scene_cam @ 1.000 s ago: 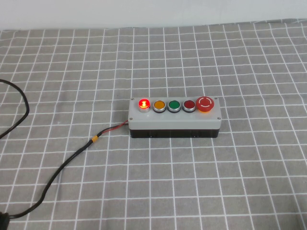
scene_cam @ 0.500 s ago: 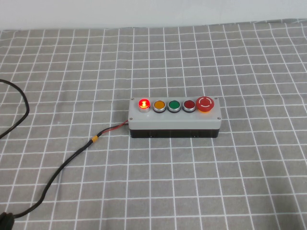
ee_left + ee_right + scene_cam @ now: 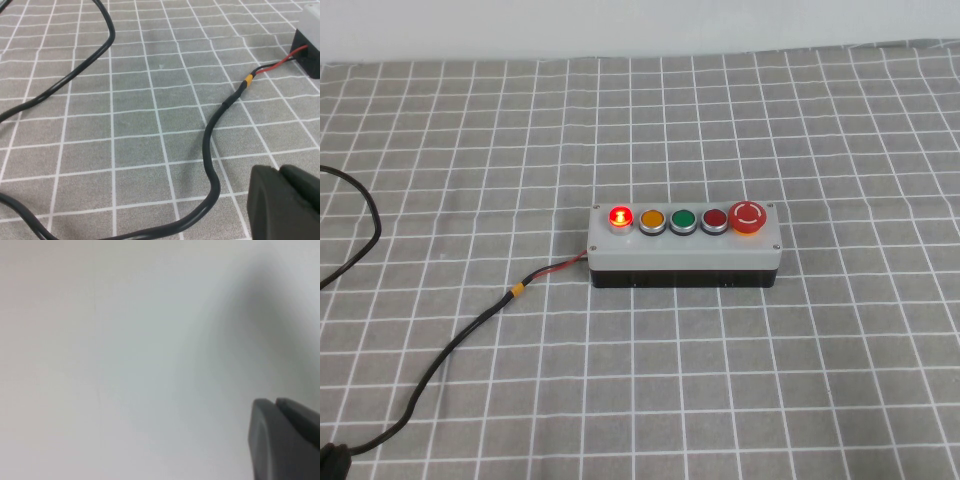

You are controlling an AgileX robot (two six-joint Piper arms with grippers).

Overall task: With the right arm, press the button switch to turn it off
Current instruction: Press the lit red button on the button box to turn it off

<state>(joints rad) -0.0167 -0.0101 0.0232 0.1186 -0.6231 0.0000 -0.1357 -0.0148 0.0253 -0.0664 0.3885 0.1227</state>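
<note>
**A:** Fig. note: the switch box [image 3: 685, 248] sits near the middle of the tabletop [image 3: 820, 380], with five buttons in a row on top. The leftmost red button [image 3: 619, 216] is lit, so I'd say the switch is on and the press isn't done yet. Where are the arms?

**B:** Only the left gripper's tip shows in the high view. The right gripper [image 3: 287, 440] faces a blank wall [image 3: 125, 340], with the box out of its view. The left gripper [image 3: 287, 205] hangs low over the tabletop by the black cable [image 3: 212, 150]. Open or closed, can't tell for either.

**A:** Risks from here?

**B:**
1. The buttons sit close together. The orange button [image 3: 651, 219] is just beside the lit one, so an off-centre approach prob. hits the wrong one, or two at once.
2. The big red stop button [image 3: 748, 216] stands taller at the right-arm end and could get clipped on the way across.
3. The box looks loose on the cloth. A slanted push may slide or tip it instead of pressing.
4. If the box shifts, it drags the cable w/ it.
</note>
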